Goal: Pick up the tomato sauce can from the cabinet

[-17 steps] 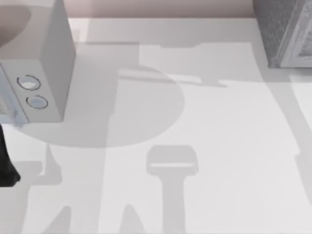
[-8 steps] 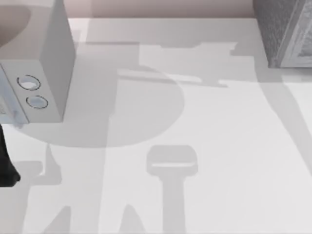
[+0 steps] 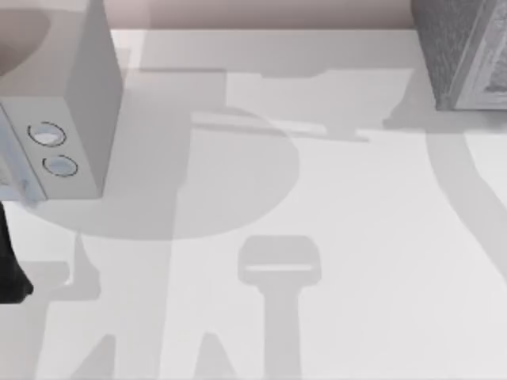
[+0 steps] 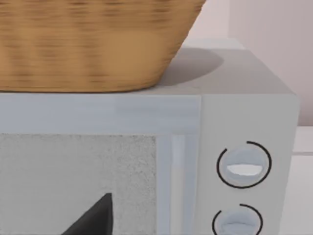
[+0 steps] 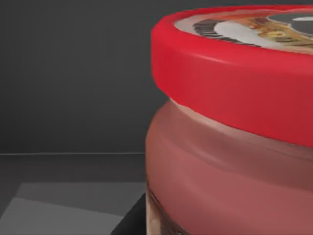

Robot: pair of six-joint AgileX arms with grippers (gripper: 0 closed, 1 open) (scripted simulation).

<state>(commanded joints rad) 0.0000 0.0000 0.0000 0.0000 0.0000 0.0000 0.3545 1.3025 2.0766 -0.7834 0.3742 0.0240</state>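
your right wrist view has the tomato sauce can (image 5: pixel 230 132) close up against a dark interior; the cabinet (image 3: pixel 467 51) sits at two o'clock on the worktop (image 3: pixel 333 237); you cannot tell the jaws' state.

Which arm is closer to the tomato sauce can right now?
Right. Its wrist view has the tomato sauce can looming right before it against a dark interior. The left arm is across the table, facing the microwave under a wicker basket.
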